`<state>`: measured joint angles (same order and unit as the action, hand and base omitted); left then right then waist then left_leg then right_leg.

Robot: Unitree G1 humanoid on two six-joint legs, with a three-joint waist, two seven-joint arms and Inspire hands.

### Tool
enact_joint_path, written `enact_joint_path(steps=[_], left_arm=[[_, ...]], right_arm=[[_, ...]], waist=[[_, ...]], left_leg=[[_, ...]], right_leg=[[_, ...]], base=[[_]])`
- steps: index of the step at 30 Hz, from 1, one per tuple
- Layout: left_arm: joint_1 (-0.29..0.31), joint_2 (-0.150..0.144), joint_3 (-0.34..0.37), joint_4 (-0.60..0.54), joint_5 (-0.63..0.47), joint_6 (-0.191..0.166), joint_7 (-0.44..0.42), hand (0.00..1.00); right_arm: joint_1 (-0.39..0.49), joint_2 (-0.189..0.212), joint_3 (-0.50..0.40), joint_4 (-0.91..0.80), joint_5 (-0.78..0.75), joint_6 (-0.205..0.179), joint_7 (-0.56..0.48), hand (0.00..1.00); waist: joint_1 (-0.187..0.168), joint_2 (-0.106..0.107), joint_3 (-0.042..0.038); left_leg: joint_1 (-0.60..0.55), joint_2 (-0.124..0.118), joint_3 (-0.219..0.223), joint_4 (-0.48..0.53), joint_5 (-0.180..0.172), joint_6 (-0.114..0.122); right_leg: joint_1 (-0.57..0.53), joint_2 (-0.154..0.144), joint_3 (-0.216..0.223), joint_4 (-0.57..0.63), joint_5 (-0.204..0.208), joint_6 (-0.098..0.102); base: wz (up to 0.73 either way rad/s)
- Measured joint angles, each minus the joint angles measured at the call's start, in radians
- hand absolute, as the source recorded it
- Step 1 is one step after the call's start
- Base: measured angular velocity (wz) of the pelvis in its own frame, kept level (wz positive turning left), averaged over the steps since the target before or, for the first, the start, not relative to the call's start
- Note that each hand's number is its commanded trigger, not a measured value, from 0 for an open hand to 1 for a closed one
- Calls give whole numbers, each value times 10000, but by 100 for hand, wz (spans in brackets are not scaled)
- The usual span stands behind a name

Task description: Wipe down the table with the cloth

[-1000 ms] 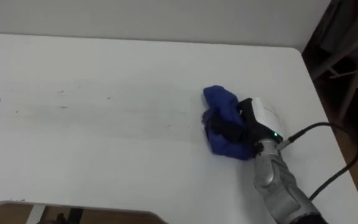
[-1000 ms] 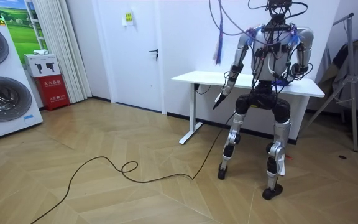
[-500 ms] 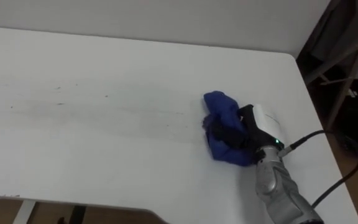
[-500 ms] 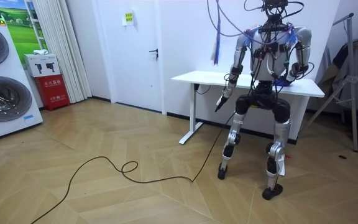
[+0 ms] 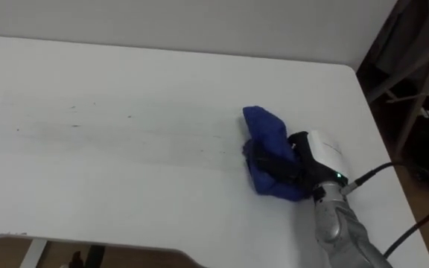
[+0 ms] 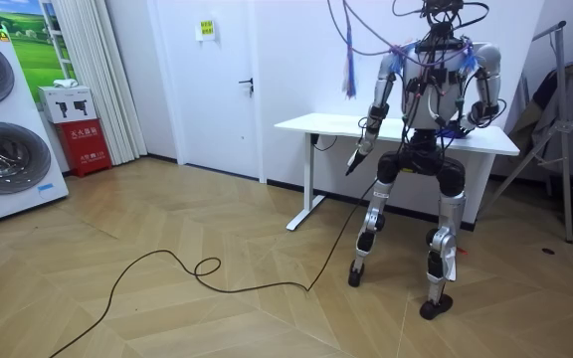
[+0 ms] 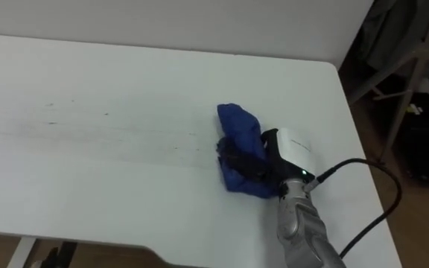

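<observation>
A crumpled blue cloth lies on the white table, right of its middle. My right hand comes in from the lower right and rests on the cloth, its dark fingers curled into the folds. Faint dark smudges run in a line across the table's left half. In the room view I stand at the table's near side, facing it, with my left hand hanging beside the table edge, fingers straight.
The table's right edge borders a dark metal rack. A wall runs behind the table's far edge. In the room view a washing machine and a red box stand far off.
The cloth and my right hand have slid a little toward the near edge of the table. The eye view has shifted slightly. My left arm hangs as before.
</observation>
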<state>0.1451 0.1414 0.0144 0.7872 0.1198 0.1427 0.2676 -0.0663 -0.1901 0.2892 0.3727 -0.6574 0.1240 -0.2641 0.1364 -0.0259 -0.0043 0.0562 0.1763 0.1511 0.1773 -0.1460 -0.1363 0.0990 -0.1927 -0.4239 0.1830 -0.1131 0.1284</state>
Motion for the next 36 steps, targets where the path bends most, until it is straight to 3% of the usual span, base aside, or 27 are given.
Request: enact_joint_path(steps=[9,11,22,29,36], left_arm=[[32,148,252,-71,17,-85,-874,0],[55,253,409,-203,16,-117,-1139,0],[395,332,1734,-482,388,-287,-1579,0],[968,354,2954,-525,817,-284,-1761,0],[1203,440,3384,-624,816,-173,-2018,0]], right_arm=[[587,-314,-975,-2045,282,-28,886,0],[587,-548,-1554,-2599,409,-24,941,0],[510,-921,-4807,-4600,1799,-66,318,0],[480,-1201,-6962,-3866,2603,-43,-671,0],[906,-1698,-7938,-1303,2923,173,-830,0]], waist=[[-359,-22,24],[-433,-44,21],[-883,-226,62],[-1444,-353,87],[-1806,-419,36]], left_leg=[[-24,-15,11,-93,10,-12],[16,-20,13,-99,29,-8],[88,-35,52,-144,30,-6],[157,-35,99,-132,28,-7],[189,-46,145,-117,23,-12]], right_leg=[[-67,4,112,13,-35,11],[-107,4,180,36,-40,10],[-139,4,292,34,-76,17],[-153,2,380,20,-99,7],[-156,7,617,52,-154,5]], base=[[-1],[-2],[0],[-1],[-1]])
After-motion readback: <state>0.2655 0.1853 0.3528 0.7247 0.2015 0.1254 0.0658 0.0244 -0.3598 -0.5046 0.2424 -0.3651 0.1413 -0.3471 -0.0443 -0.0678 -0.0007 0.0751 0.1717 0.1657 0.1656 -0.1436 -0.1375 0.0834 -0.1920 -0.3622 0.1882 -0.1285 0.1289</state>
